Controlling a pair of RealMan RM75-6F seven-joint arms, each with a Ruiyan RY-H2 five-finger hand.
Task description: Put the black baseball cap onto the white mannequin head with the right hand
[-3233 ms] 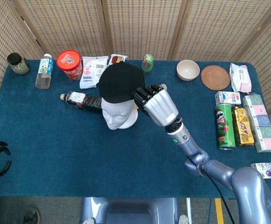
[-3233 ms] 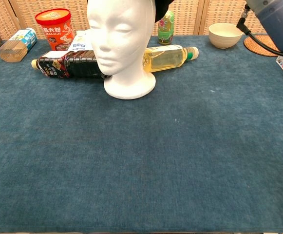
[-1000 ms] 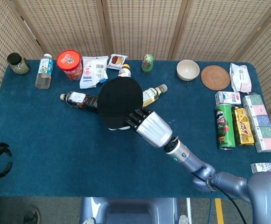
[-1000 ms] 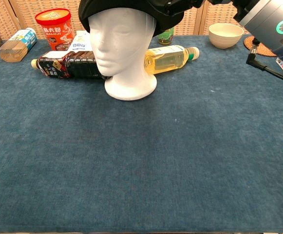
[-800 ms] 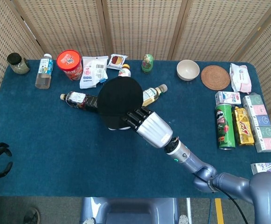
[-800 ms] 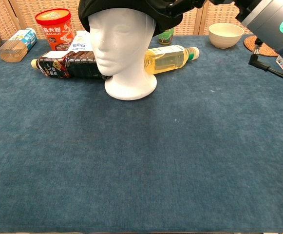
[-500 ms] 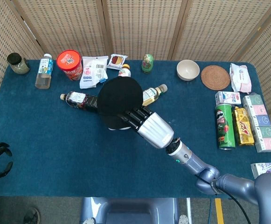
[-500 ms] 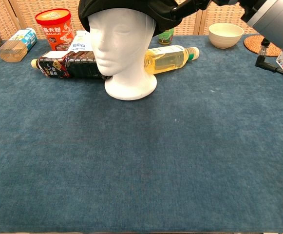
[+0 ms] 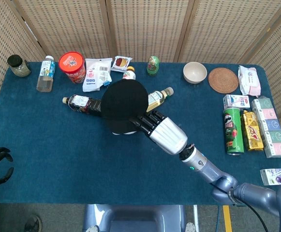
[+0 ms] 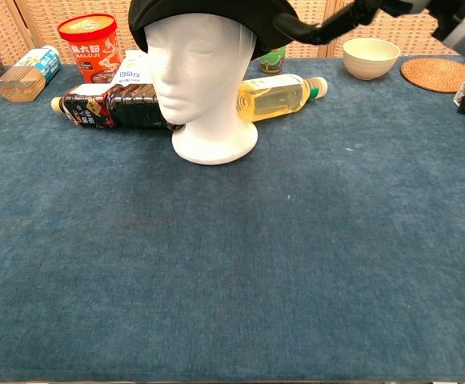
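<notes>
Blue felt table (image 9: 58, 140) before wicker screens (image 9: 145, 29); right hand (image 9: 162, 130), fingers extended, touches black baseball cap (image 9: 125, 102)

Black baseball cap (image 9: 125, 103): moved from the back of the white foam mannequin head (image 10: 201, 60) to sit fully over its crown.
Right robot hand (image 9: 163, 132): drawn back toward the robot, fingers now straightened at the cap's edge.
</notes>
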